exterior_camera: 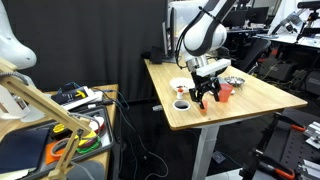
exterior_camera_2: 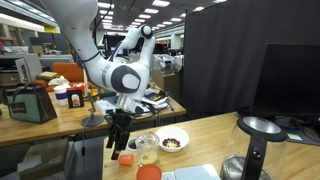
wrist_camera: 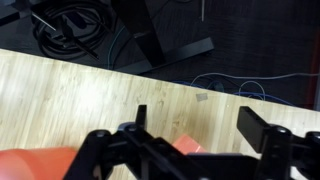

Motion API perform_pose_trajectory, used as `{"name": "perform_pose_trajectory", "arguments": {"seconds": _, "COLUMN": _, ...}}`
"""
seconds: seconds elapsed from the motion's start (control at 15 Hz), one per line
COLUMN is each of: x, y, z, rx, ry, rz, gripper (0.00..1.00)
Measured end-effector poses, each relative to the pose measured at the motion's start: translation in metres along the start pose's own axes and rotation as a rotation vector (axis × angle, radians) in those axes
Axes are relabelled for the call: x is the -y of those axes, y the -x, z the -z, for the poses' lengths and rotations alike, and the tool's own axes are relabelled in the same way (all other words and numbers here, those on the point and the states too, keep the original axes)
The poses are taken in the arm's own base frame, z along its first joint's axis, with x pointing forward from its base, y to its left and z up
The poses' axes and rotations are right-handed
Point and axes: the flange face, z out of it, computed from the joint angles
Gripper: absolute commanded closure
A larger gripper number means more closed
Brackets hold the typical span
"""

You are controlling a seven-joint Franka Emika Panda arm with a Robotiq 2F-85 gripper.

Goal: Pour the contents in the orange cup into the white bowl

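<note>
Release step: the gripper (exterior_camera_2: 120,145) is held unclenched and empty just above the small bright-orange plastic cup (exterior_camera_2: 126,158). Rising away from the cup is called for next.

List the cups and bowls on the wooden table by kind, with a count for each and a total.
Cups: 3 (orange cup, red cup, white cup)
Bowls: 2 (white bowl, metal bowl)
Total: 5
</note>
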Motion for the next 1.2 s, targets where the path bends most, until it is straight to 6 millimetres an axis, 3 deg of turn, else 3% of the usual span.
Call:
{"name": "perform_pose_trajectory", "arguments": {"seconds": 0.4, "x": -0.002, "y": -0.008, "z": 0.028, "rx": -0.058, "ry": -0.005, "rz": 0.003, "gripper": 0.0}}
{"name": "perform_pose_trajectory", "arguments": {"seconds": 0.67, "x": -0.029, "y": -0.006, "z": 0.093, "rx": -0.214, "ry": -0.074, "rz": -0.059, "gripper": 0.0}}
{"name": "perform_pose_trajectory", "arguments": {"seconds": 0.8, "x": -0.048, "y": 0.004, "z": 0.128, "rx": -0.293, "ry": -0.116, "rz": -0.093, "gripper": 0.0}}
{"name": "perform_pose_trajectory", "arguments": {"seconds": 0.93, "x": -0.061, "y": 0.02, "z": 0.15, "rx": -0.327, "ry": -0.152, "rz": -0.112, "gripper": 0.0}}
{"name": "perform_pose_trajectory", "arguments": {"seconds": 1.2, "x": -0.063, "y": 0.027, "z": 0.145, "rx": -0.323, "ry": -0.154, "rz": -0.112, "gripper": 0.0}}
